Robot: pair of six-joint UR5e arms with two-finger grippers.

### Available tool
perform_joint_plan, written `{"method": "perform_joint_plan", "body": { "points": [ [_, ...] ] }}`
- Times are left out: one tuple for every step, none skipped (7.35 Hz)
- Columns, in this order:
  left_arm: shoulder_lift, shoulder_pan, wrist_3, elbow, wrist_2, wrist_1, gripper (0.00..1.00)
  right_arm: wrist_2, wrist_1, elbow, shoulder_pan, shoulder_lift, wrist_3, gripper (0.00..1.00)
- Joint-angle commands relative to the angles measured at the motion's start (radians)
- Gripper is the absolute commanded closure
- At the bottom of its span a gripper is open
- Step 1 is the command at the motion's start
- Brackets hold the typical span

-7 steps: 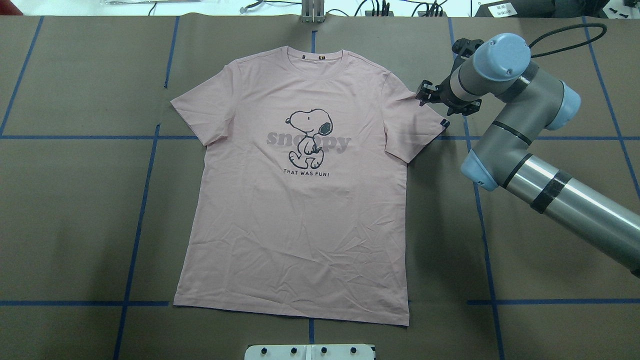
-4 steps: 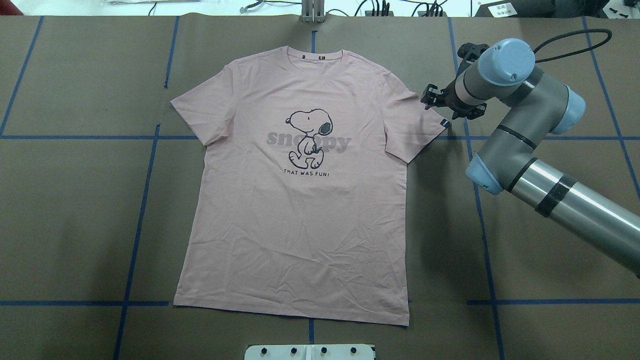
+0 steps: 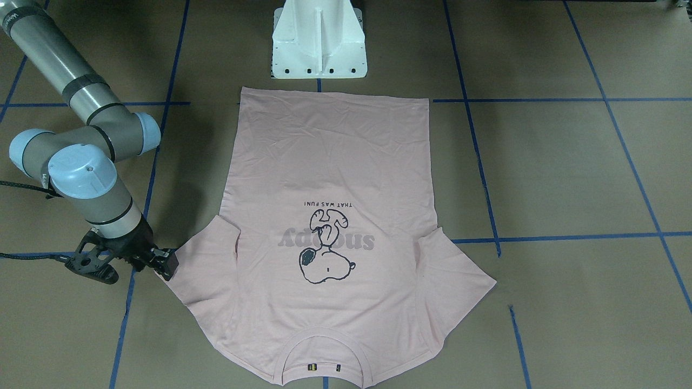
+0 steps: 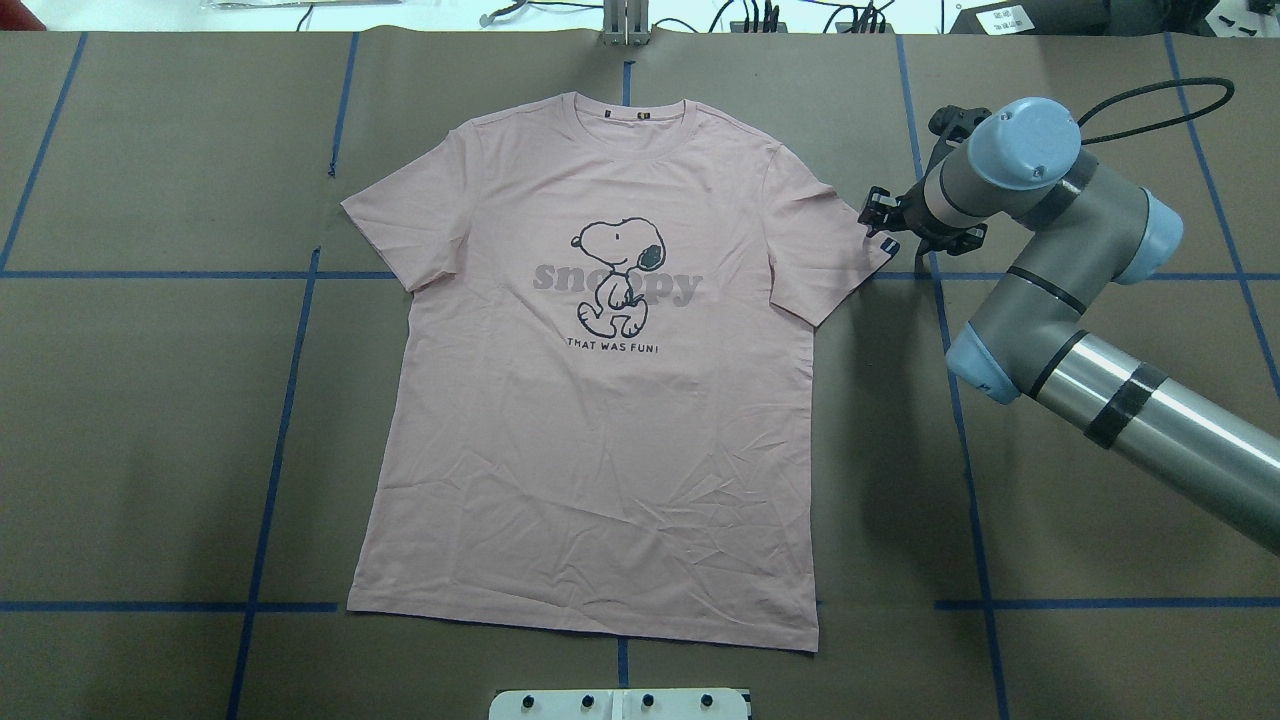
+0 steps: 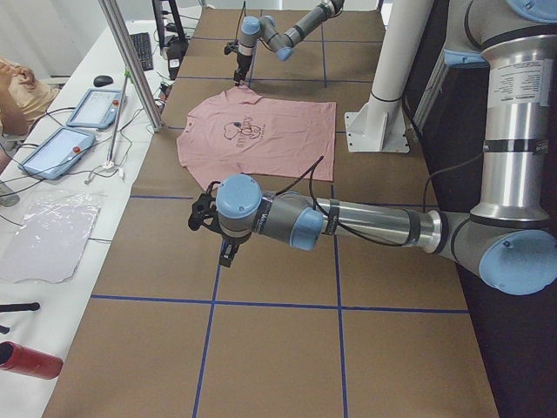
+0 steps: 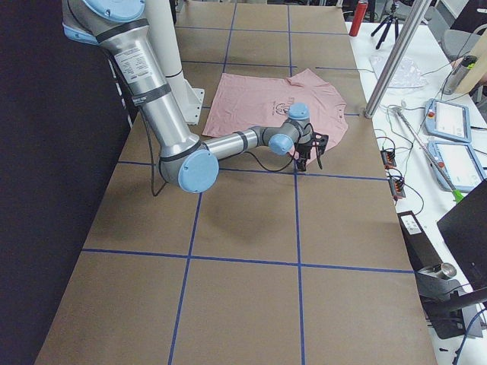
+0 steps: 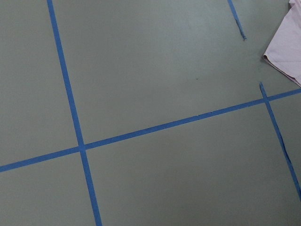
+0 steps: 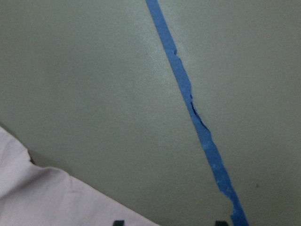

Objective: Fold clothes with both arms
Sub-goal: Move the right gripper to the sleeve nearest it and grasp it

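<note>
The pale pink T-shirt (image 4: 600, 450) lies flat and face up on the brown table, collar at the far edge, dog print and "snoopy" lettering showing (image 3: 330, 156). My right gripper (image 4: 878, 222) sits at the outer hem of the shirt's right-hand sleeve, low over the table (image 3: 166, 263). In the right wrist view its two fingertips (image 8: 118, 222) stand apart, open, with the sleeve edge (image 8: 47, 197) between them. My left gripper (image 5: 224, 251) hangs over bare table well off the shirt; I cannot tell its state. The left wrist view catches only a sleeve corner (image 7: 287, 47).
Blue tape lines (image 4: 290, 380) grid the brown table. The white pedestal base (image 3: 319, 43) stands just behind the shirt's hem. A metal pole (image 5: 130, 61), tablets (image 5: 91, 109) and a red bottle (image 5: 26, 359) sit along the far side, by a person's arm (image 5: 17, 87).
My right gripper has slid to the right and toward the robot along the sleeve, from the sleeve's upper edge to its outer hem corner. The shirt has not moved.
</note>
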Motion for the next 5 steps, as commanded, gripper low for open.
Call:
{"method": "perform_joint_plan", "body": {
  "points": [
    [0.000,0.000,-0.012,-0.004,-0.001,0.000,0.00,0.000,0.000,0.000,-0.001,-0.004,0.000,0.53],
    [0.000,0.000,-0.012,-0.004,-0.001,0.000,0.00,0.002,0.000,0.003,-0.001,-0.004,0.007,0.84],
    [0.000,0.000,-0.012,-0.004,-0.001,0.000,0.00,0.002,0.000,0.003,-0.005,-0.001,0.010,1.00],
    [0.000,0.000,-0.012,-0.004,-0.001,0.000,0.00,0.002,0.000,0.006,-0.007,-0.002,0.010,1.00],
    [0.001,0.000,-0.012,-0.005,-0.001,0.000,0.00,0.002,-0.002,0.020,-0.012,-0.001,0.010,1.00]
  ]
}}
